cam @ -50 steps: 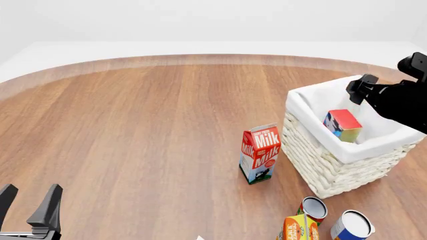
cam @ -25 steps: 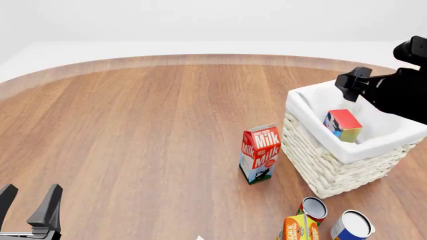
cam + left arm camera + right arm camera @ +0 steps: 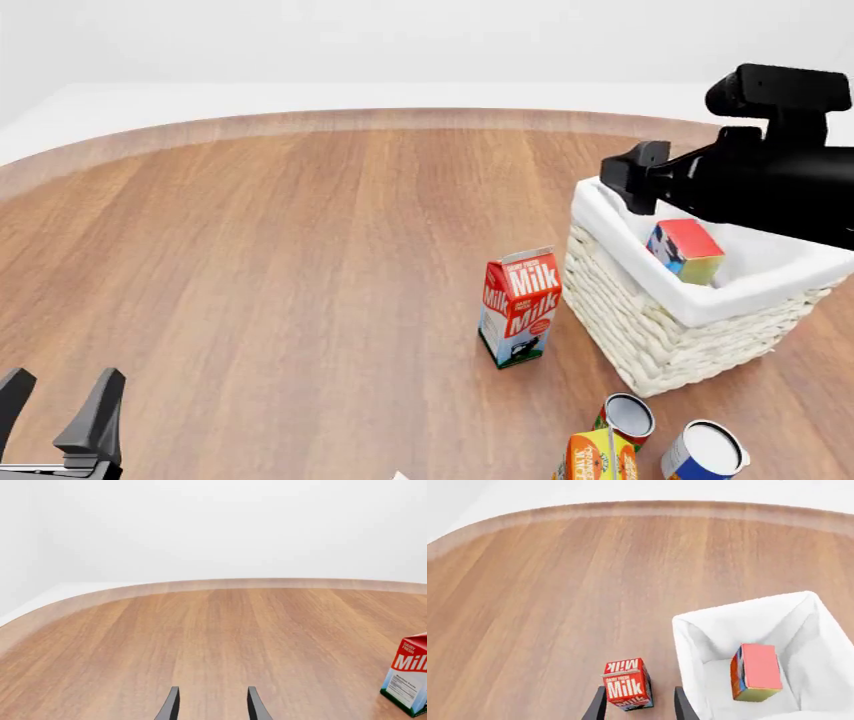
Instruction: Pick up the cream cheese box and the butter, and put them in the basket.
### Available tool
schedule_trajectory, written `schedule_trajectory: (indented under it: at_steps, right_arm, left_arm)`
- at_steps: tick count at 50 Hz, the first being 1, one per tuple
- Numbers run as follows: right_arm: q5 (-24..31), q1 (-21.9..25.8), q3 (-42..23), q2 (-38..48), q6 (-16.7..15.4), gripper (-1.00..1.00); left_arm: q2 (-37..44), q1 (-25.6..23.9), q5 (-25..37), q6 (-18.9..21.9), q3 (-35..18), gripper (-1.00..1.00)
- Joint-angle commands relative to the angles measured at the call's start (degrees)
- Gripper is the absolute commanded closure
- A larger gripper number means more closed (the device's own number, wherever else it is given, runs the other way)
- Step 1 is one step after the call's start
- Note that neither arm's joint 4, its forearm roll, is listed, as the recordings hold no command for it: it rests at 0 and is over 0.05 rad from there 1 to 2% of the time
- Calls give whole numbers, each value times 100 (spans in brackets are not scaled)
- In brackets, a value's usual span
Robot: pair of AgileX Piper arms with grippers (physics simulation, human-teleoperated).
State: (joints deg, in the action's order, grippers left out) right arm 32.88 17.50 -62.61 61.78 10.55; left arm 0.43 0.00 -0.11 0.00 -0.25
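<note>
The butter (image 3: 686, 250), a red and orange carton with a blue end, lies inside the white wicker basket (image 3: 654, 335) at the right. It also shows in the right wrist view (image 3: 755, 672), inside the basket's liner (image 3: 690, 640). My right gripper (image 3: 630, 180) hovers above the basket's far left rim, open and empty; its fingers (image 3: 598, 707) frame the milk carton below. My left gripper (image 3: 60, 405) is open and empty at the near left, low over bare table, and shows in the left wrist view (image 3: 212, 702). I see no cream cheese box.
A red milk carton (image 3: 521, 305) stands just left of the basket, also in the left wrist view (image 3: 408, 680). Two cans (image 3: 625, 415) (image 3: 703, 450) and an orange-yellow carton (image 3: 597, 458) stand in front of the basket. The round wooden table's far edge (image 3: 400, 118) curves behind.
My right arm has swung left and risen, its gripper moving from the basket's far right side to above its far left rim. The left arm and the butter have not moved.
</note>
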Motion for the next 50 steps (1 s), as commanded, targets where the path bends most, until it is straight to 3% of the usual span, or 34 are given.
schedule_trajectory:
  at_steps: [1, 20, 50]
  right_arm:
    - [179, 725, -201, 232, -281, -100]
    - [258, 1708, -383, 762, -510, -100]
    - [118, 2413, -276, 1128, -377, -100]
  left_arm:
    - [0, 0, 0, 0, 0, -100]
    - [0, 0, 0, 0, 0, -100]
    - [0, 0, 0, 0, 0, -100]
